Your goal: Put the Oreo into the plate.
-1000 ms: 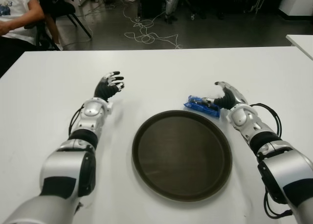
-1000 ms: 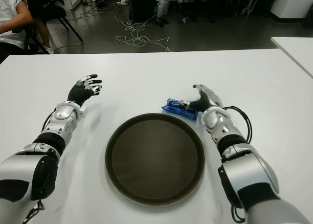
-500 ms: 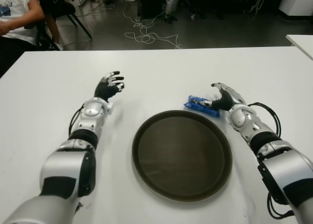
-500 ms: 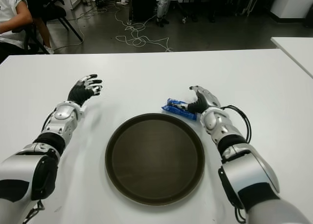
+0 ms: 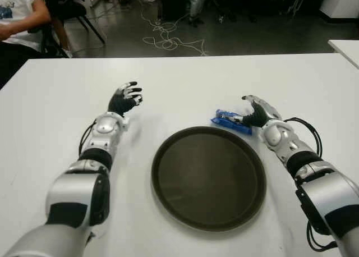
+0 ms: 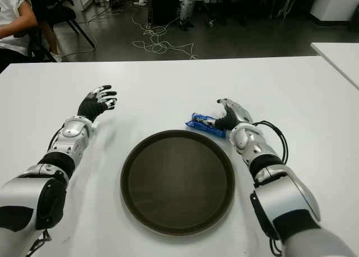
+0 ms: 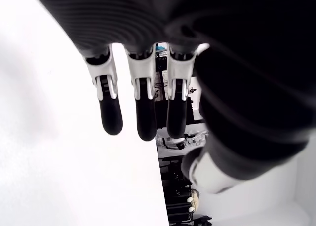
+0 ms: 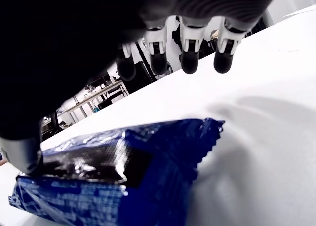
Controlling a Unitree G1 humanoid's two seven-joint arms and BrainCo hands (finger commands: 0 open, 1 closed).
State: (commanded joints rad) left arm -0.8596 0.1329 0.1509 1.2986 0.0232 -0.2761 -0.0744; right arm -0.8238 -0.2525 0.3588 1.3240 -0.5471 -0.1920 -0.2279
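Observation:
The Oreo (image 5: 230, 121) is a blue foil pack lying flat on the white table (image 5: 185, 83), just beyond the far right rim of the round dark plate (image 5: 208, 177). My right hand (image 5: 255, 111) is against the pack's right end. In the right wrist view its fingers (image 8: 190, 58) hang spread above the Oreo (image 8: 113, 186), and the thumb (image 8: 22, 147) touches the wrapper's side. The fingers are not closed round the pack. My left hand (image 5: 124, 98) shows open and idle to the left of the plate; its fingers (image 7: 140, 112) hold nothing.
A seated person (image 5: 17, 21) is beyond the table's far left corner. Cables (image 5: 168, 41) lie on the floor behind the table. The corner of a second white table (image 5: 345, 46) shows at the right.
My right hand has shifted slightly left and down, closer onto the Oreo's right end. The pack, the plate and my left hand have not moved.

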